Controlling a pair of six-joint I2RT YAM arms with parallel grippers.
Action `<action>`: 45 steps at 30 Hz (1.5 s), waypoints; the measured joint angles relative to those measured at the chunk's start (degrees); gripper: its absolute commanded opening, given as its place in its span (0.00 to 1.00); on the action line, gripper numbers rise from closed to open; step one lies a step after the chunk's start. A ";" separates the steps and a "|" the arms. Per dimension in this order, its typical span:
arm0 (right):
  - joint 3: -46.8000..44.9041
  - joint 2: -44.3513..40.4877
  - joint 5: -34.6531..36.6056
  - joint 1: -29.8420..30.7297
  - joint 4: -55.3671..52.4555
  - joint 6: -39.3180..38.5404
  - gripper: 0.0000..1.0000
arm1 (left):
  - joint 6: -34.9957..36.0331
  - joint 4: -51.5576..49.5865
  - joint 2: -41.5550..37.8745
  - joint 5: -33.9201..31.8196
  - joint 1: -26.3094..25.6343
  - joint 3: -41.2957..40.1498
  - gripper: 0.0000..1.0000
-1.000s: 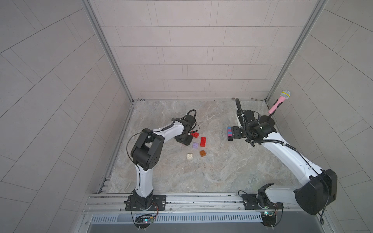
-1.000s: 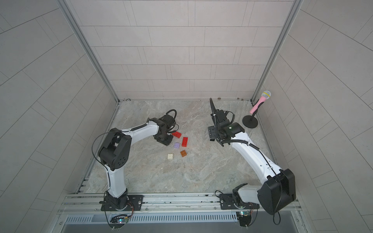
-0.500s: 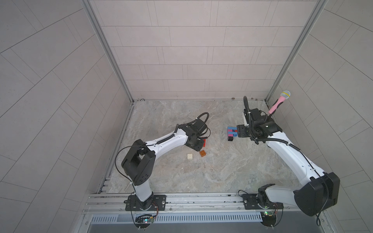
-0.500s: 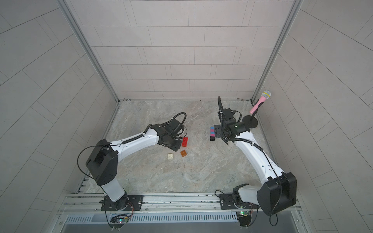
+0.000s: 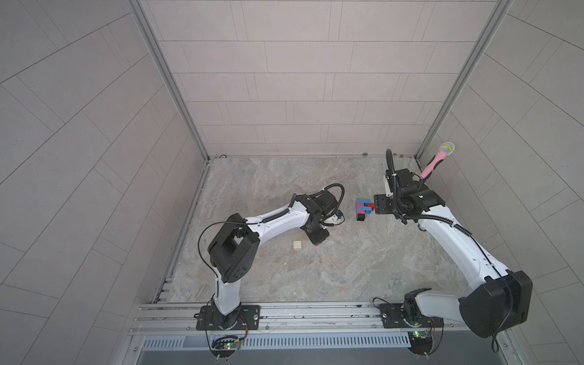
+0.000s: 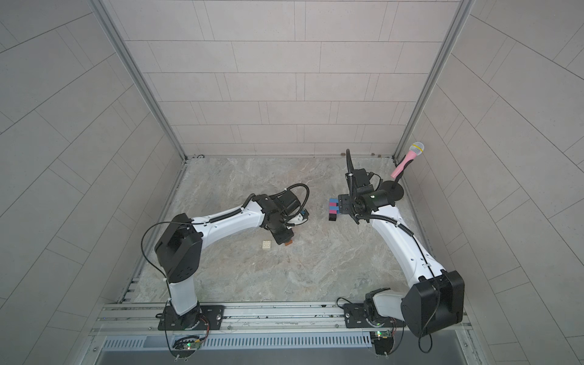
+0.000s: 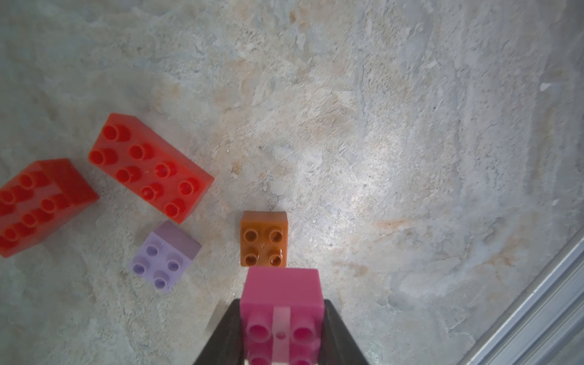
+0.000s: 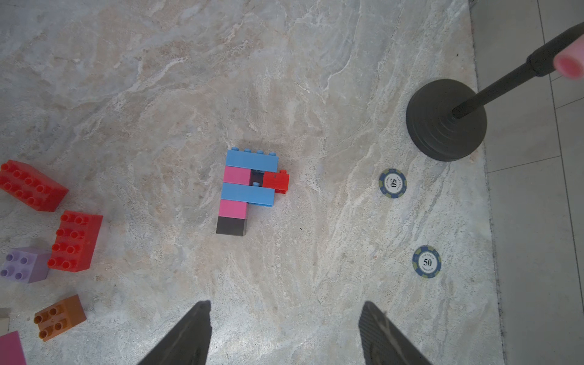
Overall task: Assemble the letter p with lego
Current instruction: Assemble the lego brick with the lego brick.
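My left gripper [image 7: 281, 301] is shut on a pink lego brick [image 7: 282, 289], held just above the table. Close in front of it lie an orange-brown brick [image 7: 264, 238], a lilac brick [image 7: 164, 256] and two red oblong bricks [image 7: 151, 167] [image 7: 38, 205]. A flat figure of blue, pink, red and black bricks [image 8: 249, 189] lies on the table in a P shape. My right gripper [image 8: 285, 303] hangs open above and beside it, with nothing between its fingers. Both top views show the figure [image 5: 362, 209] [image 6: 333, 208] next to that gripper [image 5: 379, 203].
A cream brick [image 5: 297, 245] lies left of the left gripper [image 5: 317, 238]. A pink microphone [image 5: 437, 158] on a black round stand [image 8: 442, 126] is at the far right corner. Two poker chips [image 8: 392, 183] [image 8: 427, 262] lie near it. Tiled walls enclose three sides.
The left arm has swung right and toward the front, and now covers the loose bricks in the top views. The right gripper has drawn back to the right, away from the figure.
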 measured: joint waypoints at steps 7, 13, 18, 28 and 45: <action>0.11 0.13 0.00 -0.17 -0.17 0.00 0.77 | 4.31 -0.55 4.04 -0.07 0.13 0.83 0.17; 0.11 0.13 0.02 -0.37 -0.22 -0.02 0.77 | 3.65 0.11 3.96 -3.08 0.13 0.83 0.17; 0.11 0.13 0.00 -0.37 -0.35 0.00 0.77 | 2.29 0.37 3.98 -4.66 0.15 0.83 0.17; 0.11 0.13 -0.31 -0.37 -0.37 -0.02 0.77 | 1.03 0.98 4.00 -4.76 0.15 0.83 0.16; 0.11 0.13 -0.63 -0.37 -0.35 -0.02 0.77 | 0.66 1.57 5.20 -3.76 0.15 0.85 0.17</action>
